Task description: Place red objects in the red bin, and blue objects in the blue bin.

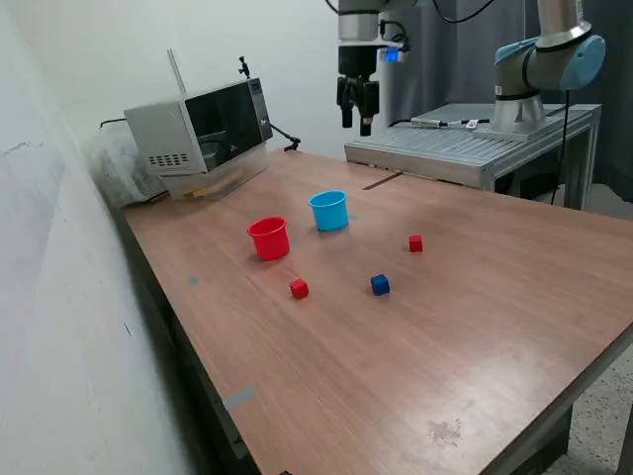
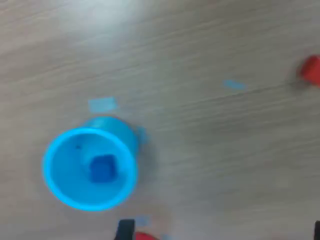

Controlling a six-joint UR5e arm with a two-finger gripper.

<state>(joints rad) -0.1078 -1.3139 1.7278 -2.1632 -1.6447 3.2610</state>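
My gripper hangs open high above the table, over the far side of the blue bin, and holds nothing. The red bin stands just to the exterior view's left of the blue bin. One red cube lies in front of the red bin, and another red cube lies to the right. A dark blue cube rests between them. The wrist view looks down into the blue bin, where a second blue cube lies. A red cube shows blurred at that frame's edge.
A grey, microwave-like box sits at the table's back left corner, against the white wall. A metal platform carrying the arm's base stands behind the table on the right. Small blue tape marks dot the wood near the blue bin.
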